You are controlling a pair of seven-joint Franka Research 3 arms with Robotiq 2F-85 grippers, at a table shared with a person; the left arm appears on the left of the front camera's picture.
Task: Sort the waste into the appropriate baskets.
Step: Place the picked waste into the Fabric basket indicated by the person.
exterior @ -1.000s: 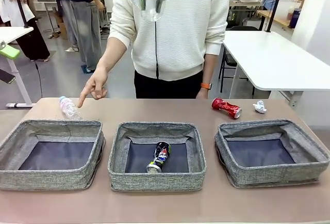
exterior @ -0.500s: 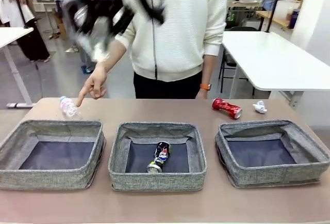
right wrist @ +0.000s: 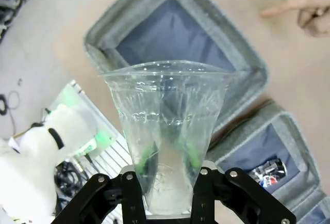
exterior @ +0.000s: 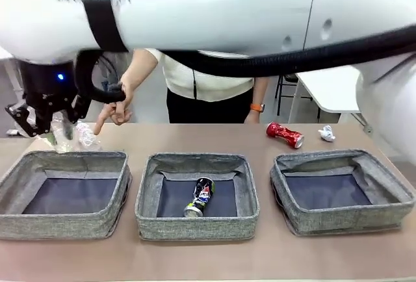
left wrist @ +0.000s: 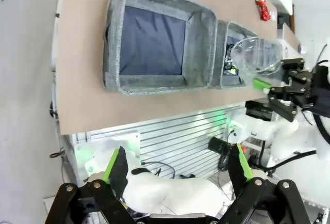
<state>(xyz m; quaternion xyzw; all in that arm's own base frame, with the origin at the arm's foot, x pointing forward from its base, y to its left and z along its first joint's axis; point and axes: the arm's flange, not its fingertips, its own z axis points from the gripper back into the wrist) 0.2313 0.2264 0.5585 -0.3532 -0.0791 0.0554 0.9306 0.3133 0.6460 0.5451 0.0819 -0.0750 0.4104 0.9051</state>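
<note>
My right gripper (exterior: 52, 126) is shut on the clear plastic cup (exterior: 64, 134), holding it just above the far left corner of the left basket (exterior: 65, 162). From the right wrist the cup (right wrist: 165, 115) stands upright between the fingers (right wrist: 133, 182), over that basket (right wrist: 98, 43). The dark printed can (exterior: 200, 197) lies in the middle basket (exterior: 195, 230). Behind the empty right basket (exterior: 341, 220) lie the crushed red can (exterior: 285, 134) and the paper ball (exterior: 327, 134). The clear bottle (exterior: 88, 140) lies partly hidden behind the cup. My left gripper (left wrist: 179, 164) is open, high off the table's near side.
A person stands at the far side, one hand (exterior: 114, 110) pointing a finger down near the bottle. My right arm (exterior: 227, 15) spans the upper front view from right to left. A white table (exterior: 328, 87) stands behind on the right.
My right arm has swung the cup from high at the centre to the left and down, to just above the left basket. The person's hand stays pointing.
</note>
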